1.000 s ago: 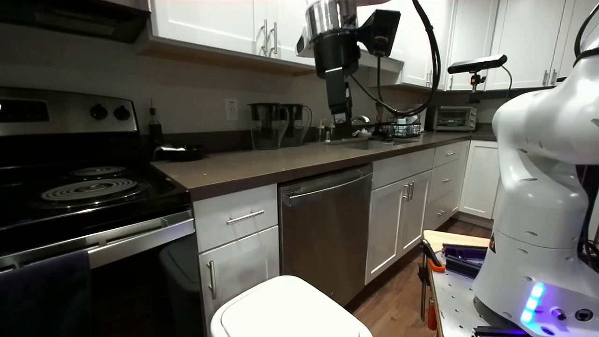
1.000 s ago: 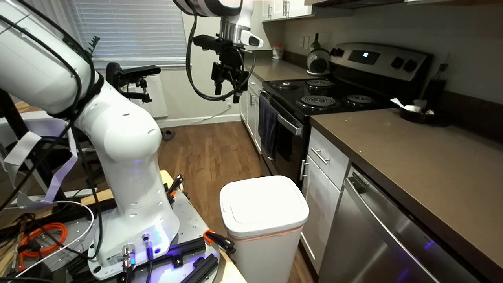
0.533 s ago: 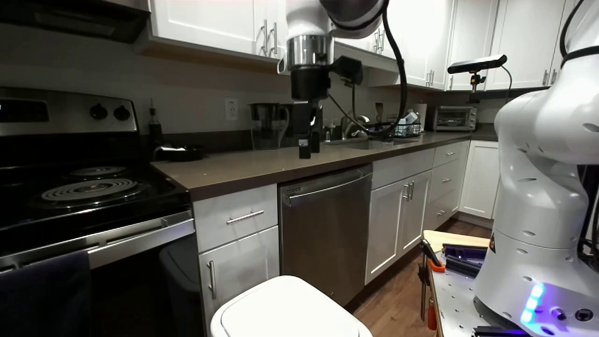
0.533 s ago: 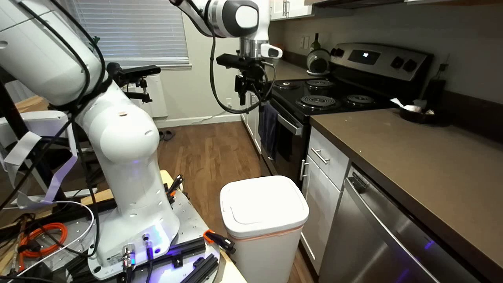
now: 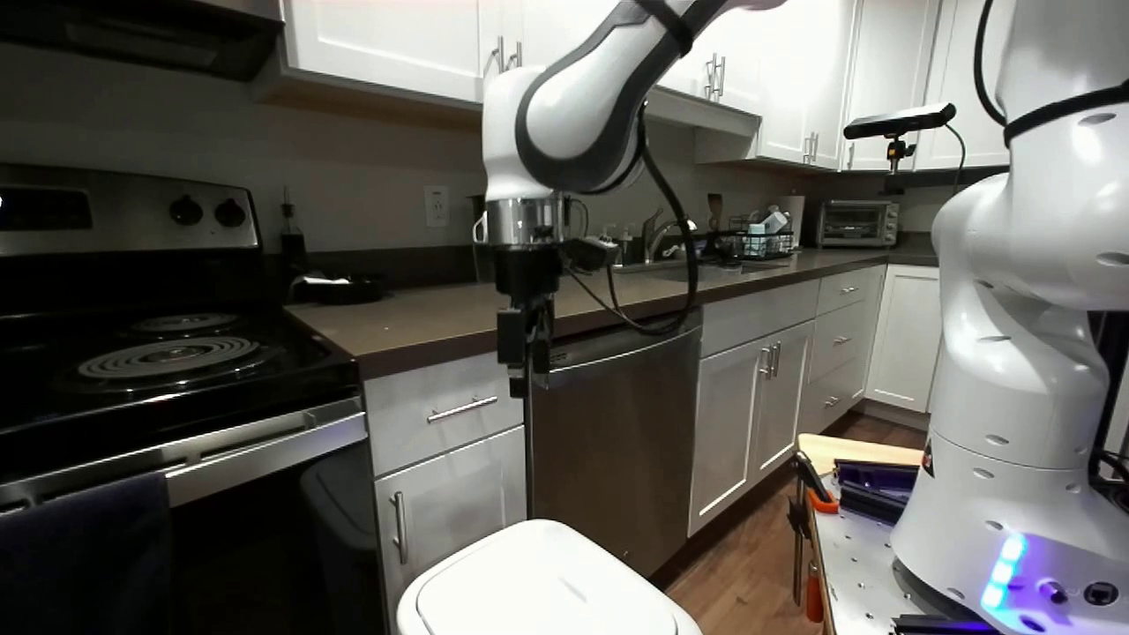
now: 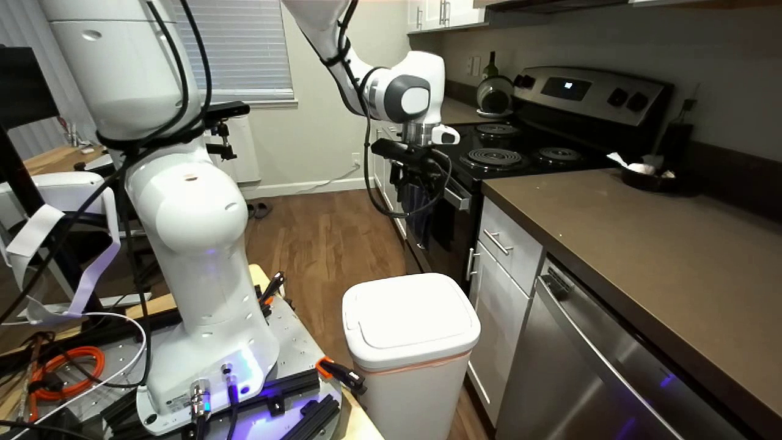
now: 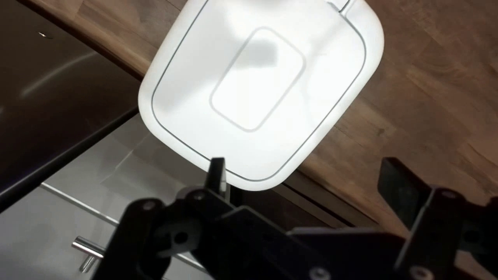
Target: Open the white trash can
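Note:
The white trash can (image 6: 412, 324) stands on the floor between the robot's cart and the cabinets. Its lid is flat and closed in all views; the lid top shows in an exterior view (image 5: 547, 582) and fills the upper middle of the wrist view (image 7: 256, 93). My gripper (image 5: 522, 375) is black, points down and hangs above the can, apart from it. It also shows in an exterior view (image 6: 415, 183), partly behind its cable. In the wrist view my gripper (image 7: 302, 163) has its fingers wide apart with nothing between them. The left finger overlaps the lid's near edge in that view.
The counter edge (image 5: 529, 331), stainless dishwasher (image 5: 617, 441) and drawer handle (image 5: 462, 408) are behind the gripper. The black stove (image 6: 489, 159) stands beside the cabinets. The robot's cart (image 6: 305, 348) with black clamps is beside the can.
The arm has come down and reached outward, bringing the gripper from high up to just below the counter's height. The trash can and its lid have not moved.

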